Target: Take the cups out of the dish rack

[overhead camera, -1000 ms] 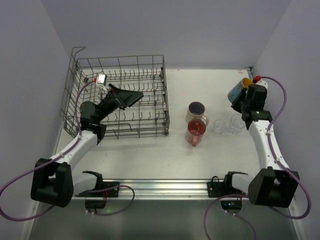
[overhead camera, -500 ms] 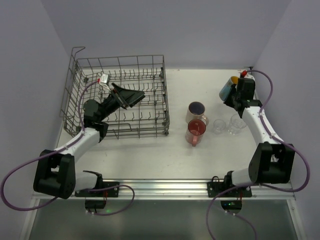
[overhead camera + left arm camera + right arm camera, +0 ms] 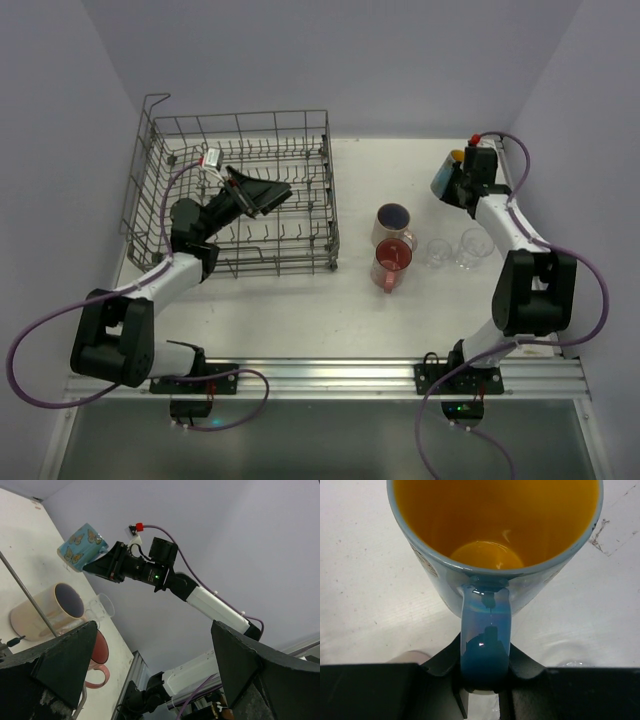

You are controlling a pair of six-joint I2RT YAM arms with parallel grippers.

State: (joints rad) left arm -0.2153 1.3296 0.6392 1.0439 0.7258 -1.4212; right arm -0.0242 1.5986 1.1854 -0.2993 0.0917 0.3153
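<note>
Top external view: over the dish rack [image 3: 331, 190] hangs the left tool [image 3: 272, 192], jaws wide apart. Seemingly above the table [image 3: 300, 305], the right tool [image 3: 456, 184] clamps the blue mug [image 3: 443, 177] by its handle, now farther left than before; other cups [image 3: 393, 222] stand on the table.

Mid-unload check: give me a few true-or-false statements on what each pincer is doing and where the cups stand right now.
1. The right pincer is shut on the handle of the blue mug. True.
2. The left pincer grips the red mug. False: it is open and holds nothing, over the dish rack; the red mug stands on the table.
3. The cream mug sits inside the dish rack. False: it stands on the table right of the rack, just behind the red mug.
4. Two clear glasses stand right of the red mug. True.
</note>
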